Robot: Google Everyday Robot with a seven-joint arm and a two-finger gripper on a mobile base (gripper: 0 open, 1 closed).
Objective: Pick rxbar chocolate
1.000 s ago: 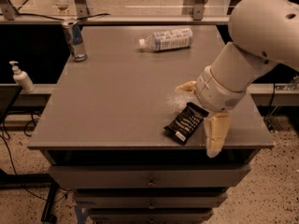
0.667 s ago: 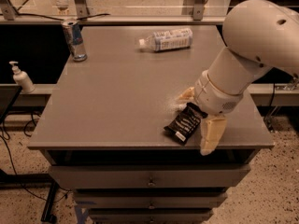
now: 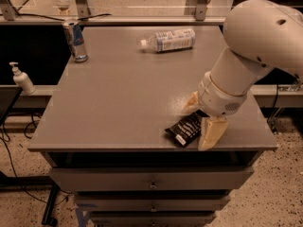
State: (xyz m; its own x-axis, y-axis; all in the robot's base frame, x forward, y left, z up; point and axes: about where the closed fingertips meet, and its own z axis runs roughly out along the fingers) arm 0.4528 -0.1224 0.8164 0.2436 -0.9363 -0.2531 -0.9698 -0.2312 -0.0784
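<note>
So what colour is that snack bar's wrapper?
Black with white lettering, best in the camera view. The open gripper straddles the rxbar chocolate at the table edge.

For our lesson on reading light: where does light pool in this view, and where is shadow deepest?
Camera view: dim, warm light; a pale sheen on the table beside the gripper, open astride the rxbar chocolate near the front edge; deepest shadow in the recess under the tabletop, above the drawers.

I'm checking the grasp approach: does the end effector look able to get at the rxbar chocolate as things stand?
Probably yes. The end effector sits at the rxbar chocolate near the front edge of the table, open fingers either side of it; bottle and can lie far back.
</note>
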